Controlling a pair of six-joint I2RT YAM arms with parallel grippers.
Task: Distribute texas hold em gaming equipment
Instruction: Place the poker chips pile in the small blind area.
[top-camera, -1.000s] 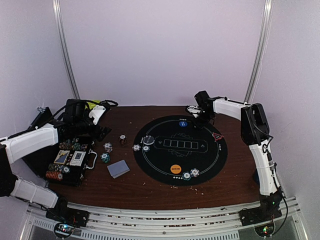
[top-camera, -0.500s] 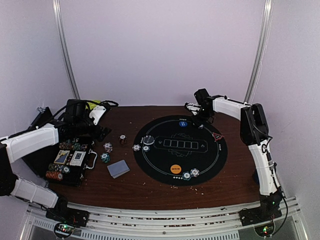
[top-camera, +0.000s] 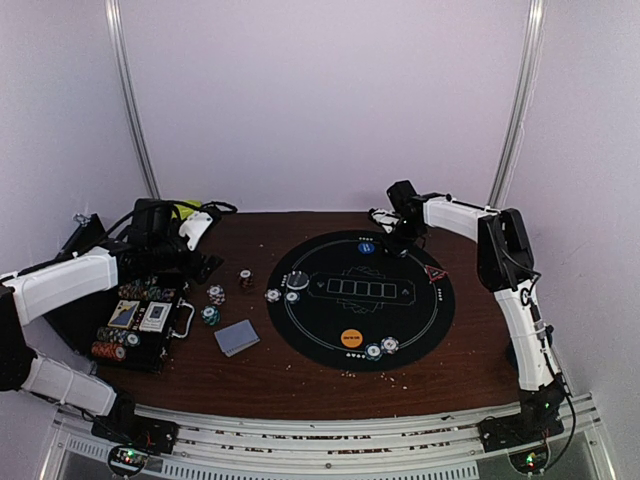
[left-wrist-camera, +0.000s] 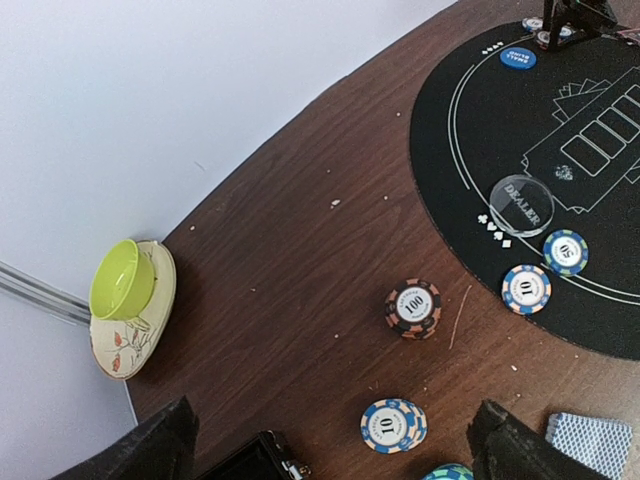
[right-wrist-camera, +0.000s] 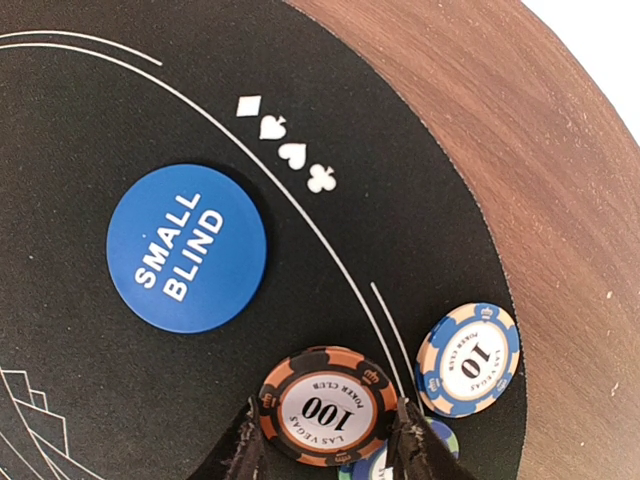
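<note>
Right hand (right-wrist-camera: 325, 445) pinching a black-and-orange 100 chip (right-wrist-camera: 322, 405) beside the blue small-blind button (right-wrist-camera: 186, 248), left hand (left-wrist-camera: 330, 455) spread wide above the desk (left-wrist-camera: 300, 250).

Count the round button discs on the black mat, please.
3 on the black mat: the blue SMALL BLIND disc at its far edge, the clear DEALER disc at its left edge, the orange disc at its near edge. The right gripper may hide another.
</note>
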